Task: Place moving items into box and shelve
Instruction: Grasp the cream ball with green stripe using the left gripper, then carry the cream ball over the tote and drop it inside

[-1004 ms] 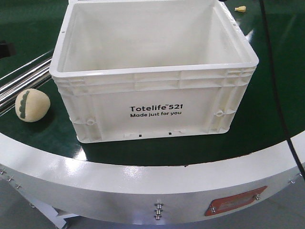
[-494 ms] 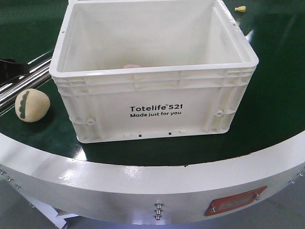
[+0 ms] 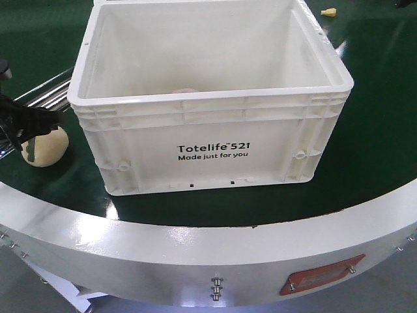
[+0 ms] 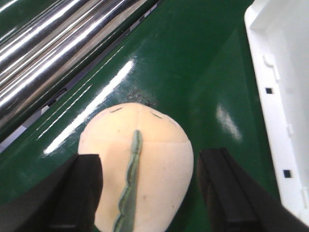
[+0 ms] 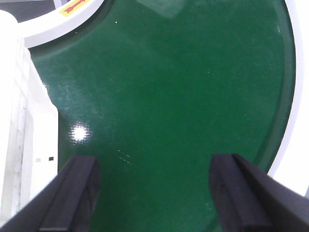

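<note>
Opened wide on the left gripper (image 4: 152, 193), gripping nothing yet, straddling the cream bun (image 4: 145, 164), each side close to a jaw. Right of the jaws, the white box (image 4: 282, 96); left, steel rollers (image 4: 43, 43). Probably mid-pickup, with a pinkish bun (image 3: 183, 89) already boxed. Next: close gently, lift over the rim, release inside. Likewise spread and empty on the right gripper (image 5: 154, 193), above green table (image 5: 169, 87).
</note>
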You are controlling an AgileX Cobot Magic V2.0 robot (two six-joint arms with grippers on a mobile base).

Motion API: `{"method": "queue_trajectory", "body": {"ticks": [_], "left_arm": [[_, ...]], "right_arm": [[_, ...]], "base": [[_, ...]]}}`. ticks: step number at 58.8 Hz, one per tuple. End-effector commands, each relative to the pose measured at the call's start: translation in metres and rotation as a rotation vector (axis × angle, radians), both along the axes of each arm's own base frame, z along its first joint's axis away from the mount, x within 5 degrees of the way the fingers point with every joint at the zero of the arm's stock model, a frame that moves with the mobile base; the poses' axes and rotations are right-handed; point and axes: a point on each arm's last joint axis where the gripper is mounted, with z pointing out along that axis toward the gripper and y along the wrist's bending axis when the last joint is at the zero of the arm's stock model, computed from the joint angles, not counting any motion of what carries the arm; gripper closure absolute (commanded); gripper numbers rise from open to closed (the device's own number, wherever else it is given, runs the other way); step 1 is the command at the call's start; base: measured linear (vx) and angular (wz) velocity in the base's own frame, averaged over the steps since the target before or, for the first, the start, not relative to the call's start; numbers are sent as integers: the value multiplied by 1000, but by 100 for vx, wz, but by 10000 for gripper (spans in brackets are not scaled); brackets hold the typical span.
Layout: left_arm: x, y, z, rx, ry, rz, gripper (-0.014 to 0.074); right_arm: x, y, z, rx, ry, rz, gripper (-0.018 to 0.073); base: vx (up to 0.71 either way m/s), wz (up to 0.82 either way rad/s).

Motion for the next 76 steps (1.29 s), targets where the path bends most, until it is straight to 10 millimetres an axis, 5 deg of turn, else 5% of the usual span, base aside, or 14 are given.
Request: {"method": "queue_trajectory", "body": {"ticks": [1,20,28,39,45,61,76], "left_arm": [[9,2,20,-2,-129,18,74],[16,2,0,10,-79,9,162],[18,3,-5,30,-68,-6,287],[17,3,-4,84,-63,-66,606],[14,2,-1,79,-50,-65,606],[-8,1,60,86,-252,-49,605],[-65,-2,149,103,-597,-29,605]], "right_arm": [[-11,-3,29,-25,-127,10,26],[-11,-1,28,2,-127,17,26],[-11,0,28,10,-126,23,26],[-12,0,27,13,-117,23,26],[-12,0,27,10,-112,25,26],[-12,0,27,11,-110,25,34],[-12,0,27,15,-108,25,70]], "base": [[0,0],[0,0],[0,0],[0,0],[0,0],[0,0],[0,0]]}}
